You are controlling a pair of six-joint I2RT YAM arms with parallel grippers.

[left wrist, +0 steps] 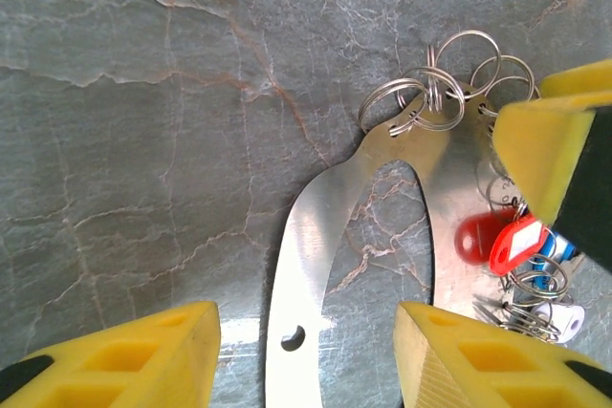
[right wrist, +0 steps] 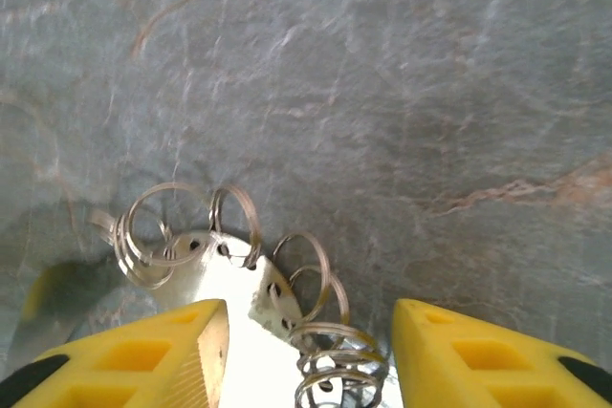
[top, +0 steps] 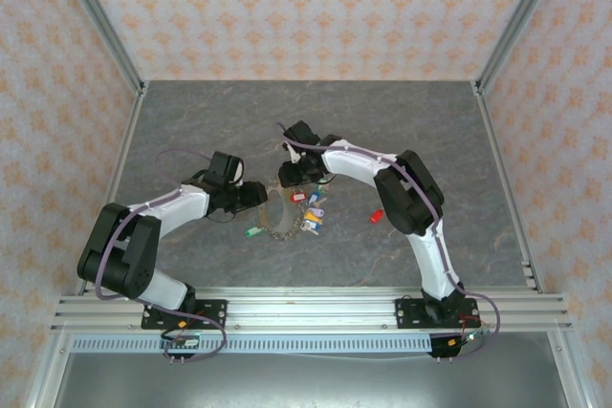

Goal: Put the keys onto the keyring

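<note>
Polished steel, not cord, makes the keyring (left wrist: 301, 255): a flat teardrop plate lying on the grey marbled table (top: 430, 121), with a bunch of split rings (left wrist: 430, 93) threaded through holes at its twelve o'clock end.

From nine o'clock in the top view, the left gripper (top: 256, 196) reaches in low. In its wrist view the jaws are parted around the plate's left side and clamp nothing. It looks placed to pin the plate steady.

A green key (top: 253, 231) lies loose at seven o'clock of the ring, just beside it.

In the middle, a red-tagged key (left wrist: 516, 244) and blue and white ones (left wrist: 564, 317) crowd the plate's four o'clock edge among small rings. Whether each is already threaded I cannot tell.

The right gripper (top: 290, 176) comes in from two o'clock. In its wrist view its yellow fingers (right wrist: 143, 355) stand apart, straddling the plate's ringed end without gripping it. It is probably lined up to pick out one ring, though the overlapping rings will make that fiddly, and its finger crowds the left wrist view at two o'clock.

At three o'clock, well apart, a red key (top: 377, 216) sits beside the right forearm, not yet on the ring.
</note>
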